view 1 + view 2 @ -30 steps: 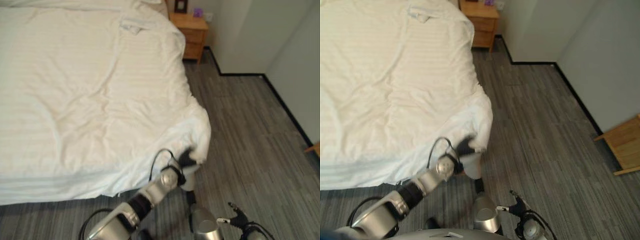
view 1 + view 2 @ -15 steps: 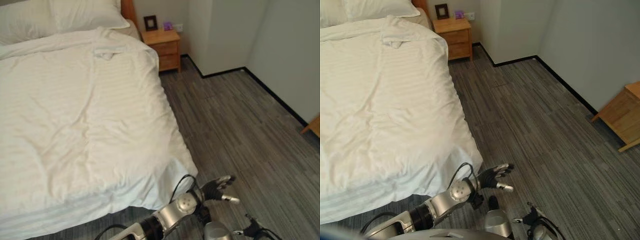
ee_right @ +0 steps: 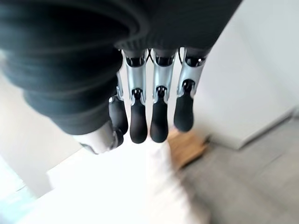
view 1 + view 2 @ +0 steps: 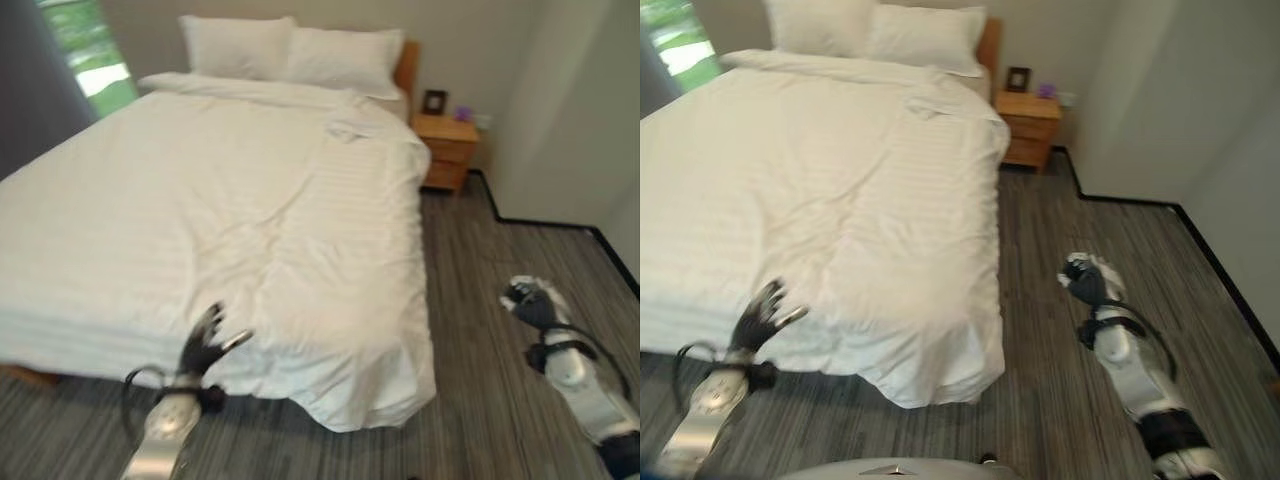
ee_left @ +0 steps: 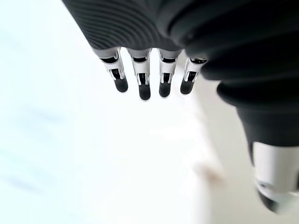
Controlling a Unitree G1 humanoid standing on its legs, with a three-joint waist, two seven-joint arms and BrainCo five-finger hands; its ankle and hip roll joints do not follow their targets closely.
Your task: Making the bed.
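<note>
A white duvet covers the bed, lightly creased, and its near right corner hangs down toward the floor. Two white pillows lie at the head, and a small rumpled fold sits near them. My left hand is raised in front of the bed's foot edge, fingers straight and spread, holding nothing. My right hand hovers over the floor to the right of the bed, apart from the duvet. Its fingers are relaxed and nothing is in them.
A wooden nightstand with small items on top stands at the bed's far right corner, against the wall. Grey striped floor runs along the bed's right side to a pale wall. A bright window is at the far left.
The camera has swung up and now takes in the whole bed. My left hand let go of the duvet's corner and now stands open further left. My right arm has risen into view.
</note>
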